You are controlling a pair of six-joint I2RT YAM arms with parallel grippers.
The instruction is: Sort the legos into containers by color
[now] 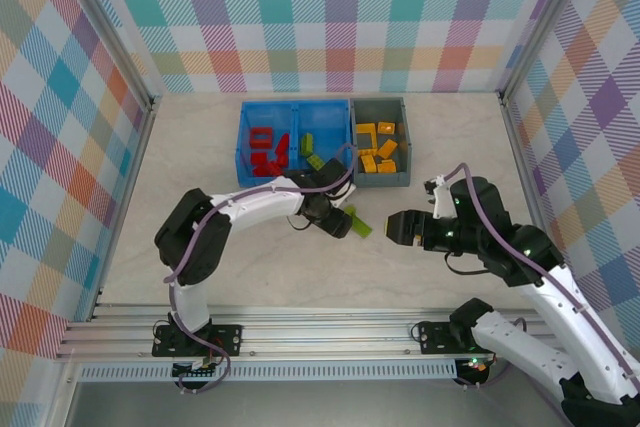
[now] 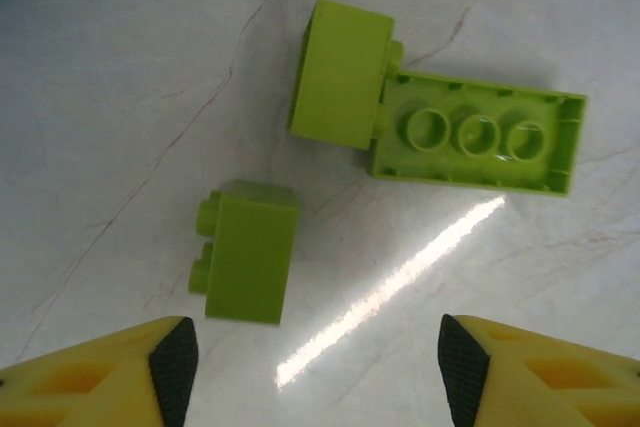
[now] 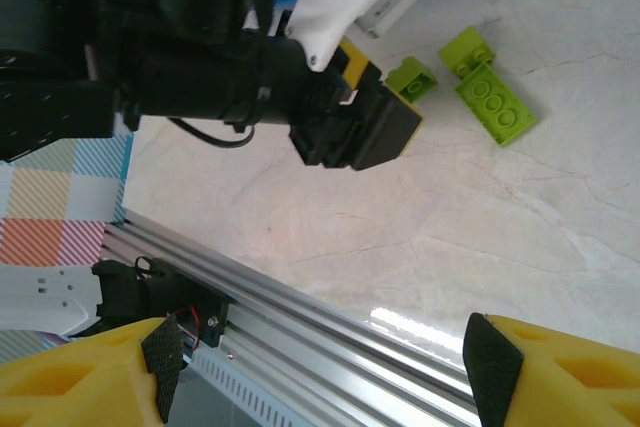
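Hovering low over the worktop [image 1: 200, 147], the left jaws stand wide apart and hold nothing. The left wrist view shows their black pads [image 2: 175, 372] either side of bare marbled surface, with three lime-green legos [image 1: 358, 225] just ahead. The small brick [image 2: 250, 259] lies on its side nearest the jaws, studs pointing left. A second small brick [image 2: 340, 72] touches the end of a long brick [image 2: 475, 139], which lies upside down with its hollow tubes showing. Judgement: the jaws are lined up short of the nearest brick because it lies apart from the other two and is easiest to take alone.

The right jaws are also wide open and empty, held just right of the same legos. The right arm [image 1: 520, 247] is apparently standing off to leave the left arm [image 1: 250, 209] room.

The containers sit at the far side, side by side and apparently touching. The blue bin [image 1: 245, 137] holds red bricks [image 1: 266, 152] in its left compartment and green bricks [image 1: 312, 150] in its right. The grey bin [image 1: 380, 180] holds yellow-orange bricks [image 1: 378, 147]. Sorting appears nearly complete: the three loose green pieces belong in the blue bin's right compartment.

No brand, label or legible writing is visible on bricks, bins or arms.
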